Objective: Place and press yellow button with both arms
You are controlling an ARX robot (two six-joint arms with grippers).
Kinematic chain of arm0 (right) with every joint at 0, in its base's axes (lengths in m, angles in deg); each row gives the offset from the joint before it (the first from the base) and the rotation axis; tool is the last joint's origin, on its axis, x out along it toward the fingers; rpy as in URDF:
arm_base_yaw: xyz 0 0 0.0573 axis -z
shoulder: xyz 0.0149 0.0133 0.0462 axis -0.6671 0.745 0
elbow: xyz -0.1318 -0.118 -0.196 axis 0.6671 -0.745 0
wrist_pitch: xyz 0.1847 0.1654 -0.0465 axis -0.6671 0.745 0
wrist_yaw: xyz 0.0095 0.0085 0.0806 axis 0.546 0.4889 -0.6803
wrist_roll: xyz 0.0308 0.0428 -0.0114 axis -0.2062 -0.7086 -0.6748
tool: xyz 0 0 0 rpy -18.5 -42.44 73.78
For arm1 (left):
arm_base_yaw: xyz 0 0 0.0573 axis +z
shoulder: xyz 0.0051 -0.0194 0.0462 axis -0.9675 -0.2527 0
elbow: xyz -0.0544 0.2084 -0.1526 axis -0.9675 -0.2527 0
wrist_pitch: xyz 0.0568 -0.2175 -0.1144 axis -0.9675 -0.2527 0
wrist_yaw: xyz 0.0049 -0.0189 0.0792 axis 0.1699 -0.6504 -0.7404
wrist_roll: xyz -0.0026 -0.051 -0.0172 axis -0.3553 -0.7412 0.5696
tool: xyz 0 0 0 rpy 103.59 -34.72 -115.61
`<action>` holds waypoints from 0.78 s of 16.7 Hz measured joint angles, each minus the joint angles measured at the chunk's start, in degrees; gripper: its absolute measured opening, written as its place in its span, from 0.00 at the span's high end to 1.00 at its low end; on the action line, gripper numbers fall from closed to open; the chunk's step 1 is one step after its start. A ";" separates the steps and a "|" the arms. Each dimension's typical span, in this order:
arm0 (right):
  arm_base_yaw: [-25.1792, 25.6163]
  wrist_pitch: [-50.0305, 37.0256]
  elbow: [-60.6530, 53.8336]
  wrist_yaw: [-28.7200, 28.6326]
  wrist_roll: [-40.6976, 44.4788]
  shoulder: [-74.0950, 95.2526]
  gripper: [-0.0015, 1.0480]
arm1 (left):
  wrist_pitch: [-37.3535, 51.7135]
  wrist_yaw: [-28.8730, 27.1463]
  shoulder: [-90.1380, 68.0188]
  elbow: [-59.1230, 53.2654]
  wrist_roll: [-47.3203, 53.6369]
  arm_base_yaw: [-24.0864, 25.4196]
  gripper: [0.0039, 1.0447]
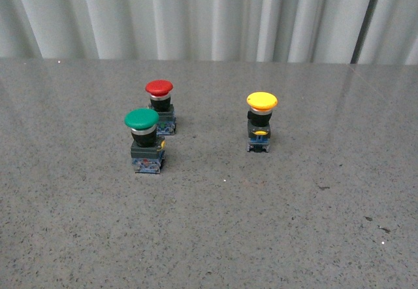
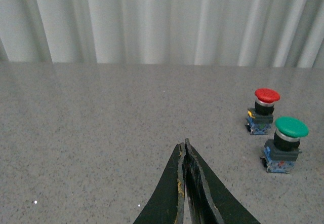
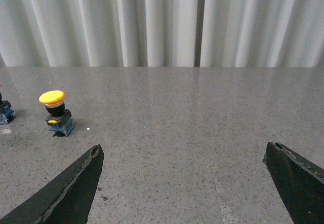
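The yellow button stands upright on the grey table, right of centre, with a yellow cap, dark body and bluish base. It also shows in the right wrist view, well off to one side of my right gripper, which is wide open and empty above bare table. My left gripper is shut on nothing, its fingers pressed together, apart from the buttons. Neither arm shows in the front view.
A green-capped button and a red-capped button stand close together left of centre; both show in the left wrist view, green and red. A pale pleated curtain hangs behind the table's far edge.
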 joint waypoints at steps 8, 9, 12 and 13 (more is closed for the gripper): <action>0.00 0.00 0.00 0.00 0.00 0.00 0.06 | -9.42 0.00 13.55 -2.75 0.00 0.00 0.99; 0.00 0.00 0.00 0.00 0.00 0.00 0.06 | -10.71 0.00 14.75 -2.75 0.00 0.00 0.99; 0.00 0.00 0.00 0.00 0.00 0.00 0.06 | -13.99 0.00 18.14 -2.75 0.00 0.00 0.99; 0.00 0.00 0.00 0.00 0.00 0.00 0.06 | -14.99 0.00 19.17 -2.75 0.00 0.00 0.99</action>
